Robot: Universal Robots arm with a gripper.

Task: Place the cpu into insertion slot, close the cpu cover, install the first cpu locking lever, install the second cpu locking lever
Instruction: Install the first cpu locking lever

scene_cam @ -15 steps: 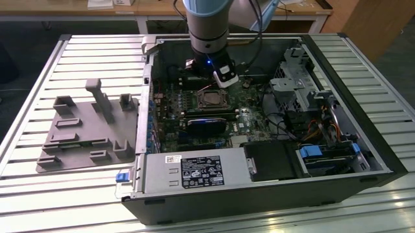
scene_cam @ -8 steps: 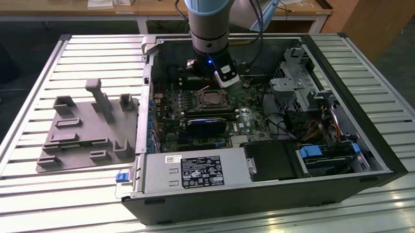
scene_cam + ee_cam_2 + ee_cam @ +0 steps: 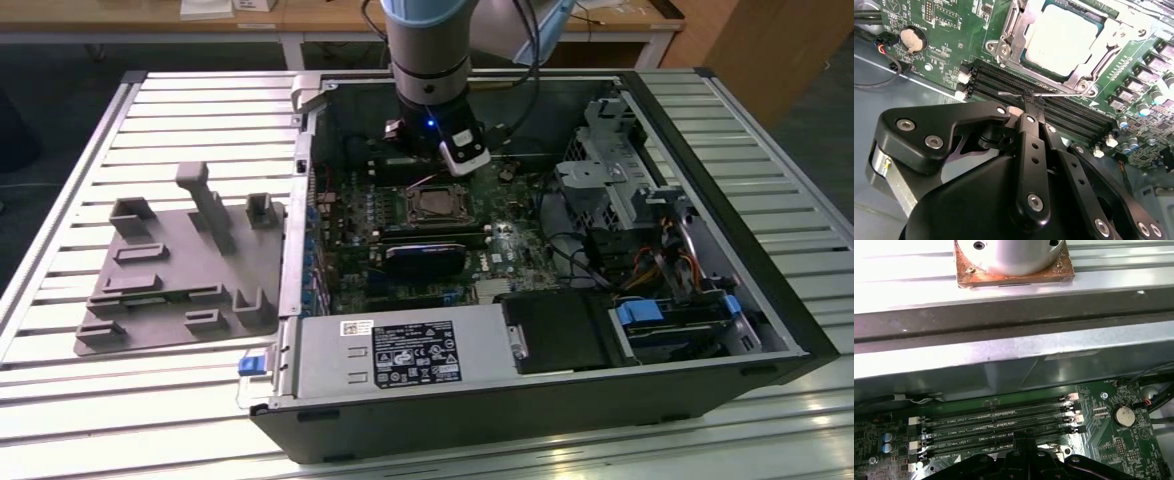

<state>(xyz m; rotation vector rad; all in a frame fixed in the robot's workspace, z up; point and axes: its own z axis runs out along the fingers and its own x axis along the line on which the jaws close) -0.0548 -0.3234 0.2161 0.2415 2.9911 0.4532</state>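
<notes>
The pale silver square cpu [image 3: 1061, 37] lies in the silver-rimmed square insertion slot [image 3: 435, 206] with the thin metal-frame cpu cover [image 3: 1110, 40] down over it, and the black gripper [image 3: 1030, 102] has its fingers pinched narrow on a thin wire locking lever [image 3: 1064, 93], so latching the levers seems to remain.

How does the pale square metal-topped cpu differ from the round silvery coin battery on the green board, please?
The cpu is square, the coin battery round. The cpu is larger than the battery. The silvery metal cpu cover frames the cpu; the battery has no such frame. Both are flat and pale.
</notes>
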